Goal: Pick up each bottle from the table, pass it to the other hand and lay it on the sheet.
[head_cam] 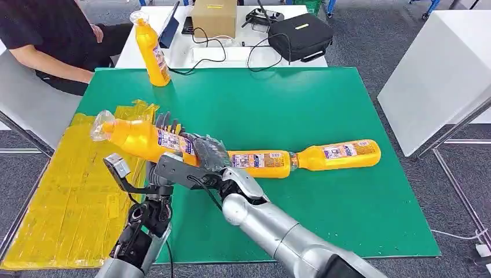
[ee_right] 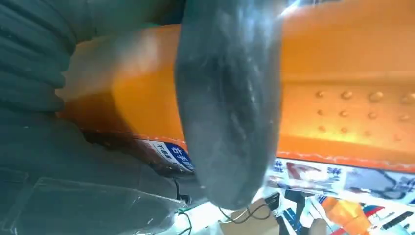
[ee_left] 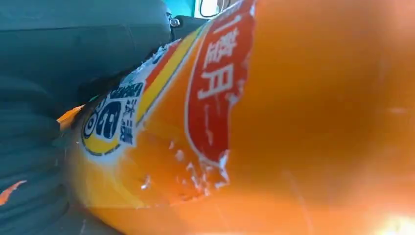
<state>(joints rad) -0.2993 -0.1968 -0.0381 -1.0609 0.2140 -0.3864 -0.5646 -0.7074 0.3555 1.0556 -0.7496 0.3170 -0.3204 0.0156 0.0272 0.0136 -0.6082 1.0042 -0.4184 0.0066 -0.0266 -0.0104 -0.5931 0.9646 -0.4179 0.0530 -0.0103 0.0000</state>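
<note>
1. On the held bottle's (ee_left: 293, 122) red label panel (ee_left: 215, 83): large white Chinese characters, the lower one reading "月"; the one above too cropped to read surely.
2. Beside that panel, a round blue-and-yellow emblem (ee_left: 105, 122) with small characters, too blurred to read.
3. On the same bottle's label strip (ee_right: 176, 154): small white Chinese characters on blue, not legible.
4. In the head view, labels on the lying bottles (head_cam: 341, 152) and the standing bottle (head_cam: 151, 55): print too small to read.
</note>
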